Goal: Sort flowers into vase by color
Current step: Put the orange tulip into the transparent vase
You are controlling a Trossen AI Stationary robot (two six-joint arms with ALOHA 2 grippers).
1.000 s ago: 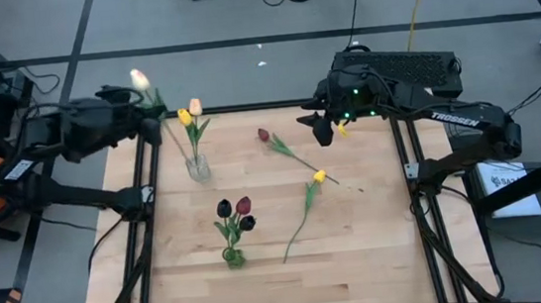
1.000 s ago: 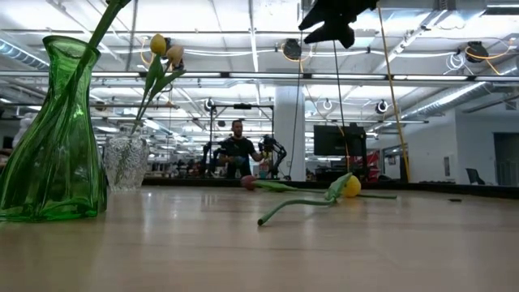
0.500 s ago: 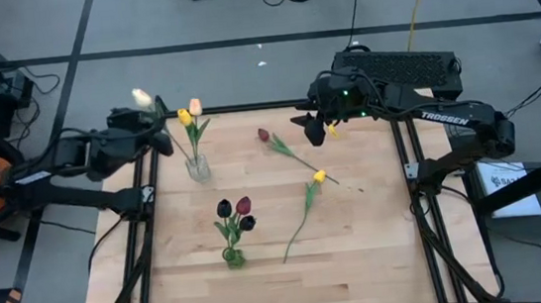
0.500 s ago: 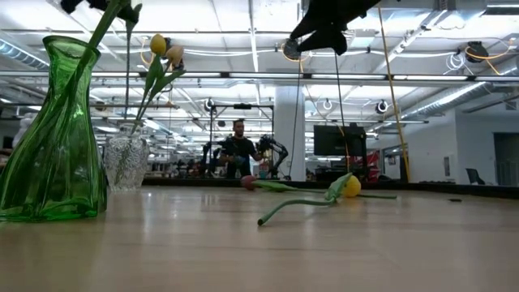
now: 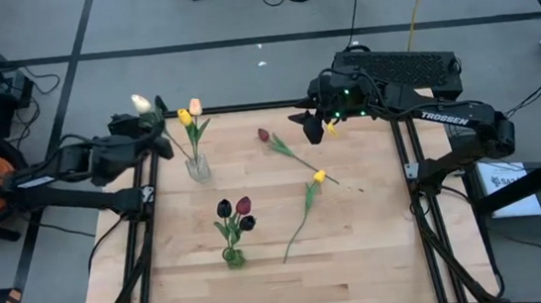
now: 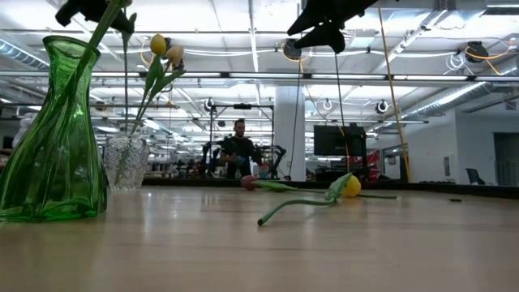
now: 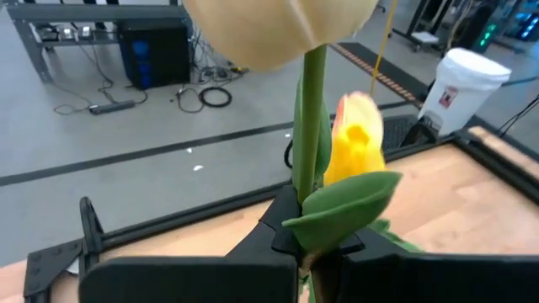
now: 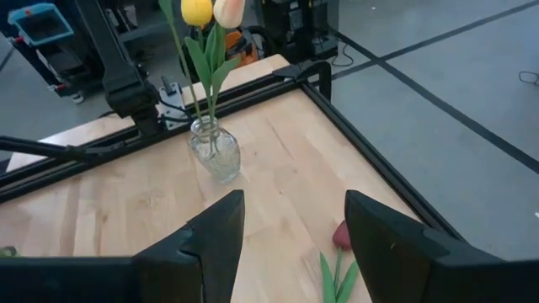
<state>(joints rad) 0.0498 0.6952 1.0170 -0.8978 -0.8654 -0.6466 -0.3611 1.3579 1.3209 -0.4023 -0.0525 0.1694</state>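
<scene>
My left gripper (image 5: 156,133) is shut on a cream tulip (image 5: 140,103) above the table's far left edge, just left of the clear vase (image 5: 197,166). That vase holds a yellow tulip (image 5: 184,115) and a peach tulip (image 5: 194,106). Nearer, the green vase (image 5: 233,258) holds dark red tulips (image 5: 243,207). A dark red tulip (image 5: 263,134) and a yellow tulip (image 5: 320,177) lie flat on the wood. My right gripper (image 5: 310,128) hangs open above the table's far right part, over the dark red tulip's head (image 8: 340,236). My left gripper pinches the cream tulip's stem (image 7: 312,189) between its two fingers (image 7: 282,240), at a leaf (image 7: 349,202) some way below the head (image 7: 278,25). The fingers come from the table's left, nearly level, across the stem. The tulip stands upright and clear, its lower stem (image 6: 126,81) hanging.
A black rail frame (image 5: 146,198) borders the wooden table (image 5: 361,262) on the left, right and far sides. The table's near right part is bare wood. In the room behind the table a person (image 6: 238,150) shows far off.
My left gripper has come down with the cream tulip beside the clear vase and tipped a little more forward, still shut on the stem. The tulip stays upright; its lower stem has dropped into the low view.
</scene>
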